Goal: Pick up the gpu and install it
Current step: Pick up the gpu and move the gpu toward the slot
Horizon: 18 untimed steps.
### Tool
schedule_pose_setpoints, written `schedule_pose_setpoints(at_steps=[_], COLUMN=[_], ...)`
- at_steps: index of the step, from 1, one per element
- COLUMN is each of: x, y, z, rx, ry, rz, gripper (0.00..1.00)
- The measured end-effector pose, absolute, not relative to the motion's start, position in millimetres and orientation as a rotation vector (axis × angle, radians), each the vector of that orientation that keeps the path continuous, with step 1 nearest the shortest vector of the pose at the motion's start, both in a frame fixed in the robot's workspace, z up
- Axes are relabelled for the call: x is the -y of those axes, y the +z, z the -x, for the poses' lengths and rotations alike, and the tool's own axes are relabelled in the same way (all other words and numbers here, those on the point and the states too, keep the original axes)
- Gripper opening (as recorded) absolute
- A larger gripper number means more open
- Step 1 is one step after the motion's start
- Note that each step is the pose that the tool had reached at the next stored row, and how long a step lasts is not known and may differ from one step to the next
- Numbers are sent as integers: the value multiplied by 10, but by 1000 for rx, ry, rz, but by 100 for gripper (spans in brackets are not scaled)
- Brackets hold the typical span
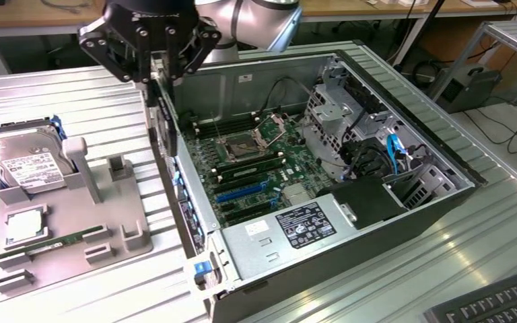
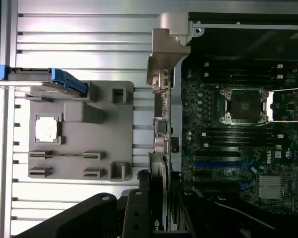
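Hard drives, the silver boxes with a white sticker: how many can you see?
1. The hard drive sits in the grey holder on the exterior view's left, beside the computer case. More could be hidden inside the case's metal cages.

Silver rounded arm joints, black hand, small bolt heads

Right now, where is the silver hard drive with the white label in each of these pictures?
Exterior view: the hard drive leans upright in the grey holder, at the exterior view's left.
Wrist view: the hard drive, seen edge-on with blue rails, sits at one end of the grey holder.
Shared landmark: the square silver chip lying in the holder close beside it.
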<state>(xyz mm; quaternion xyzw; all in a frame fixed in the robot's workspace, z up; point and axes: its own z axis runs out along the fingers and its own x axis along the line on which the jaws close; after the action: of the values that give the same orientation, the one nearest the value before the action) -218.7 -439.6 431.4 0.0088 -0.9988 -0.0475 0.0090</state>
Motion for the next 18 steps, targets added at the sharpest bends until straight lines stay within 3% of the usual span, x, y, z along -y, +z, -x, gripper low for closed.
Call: schedule_pose_setpoints(at_steps=[18], x=[4439], y=[4211], z=[1236], rx=[3116], ry=[-158], rz=[-28], gripper=[26])
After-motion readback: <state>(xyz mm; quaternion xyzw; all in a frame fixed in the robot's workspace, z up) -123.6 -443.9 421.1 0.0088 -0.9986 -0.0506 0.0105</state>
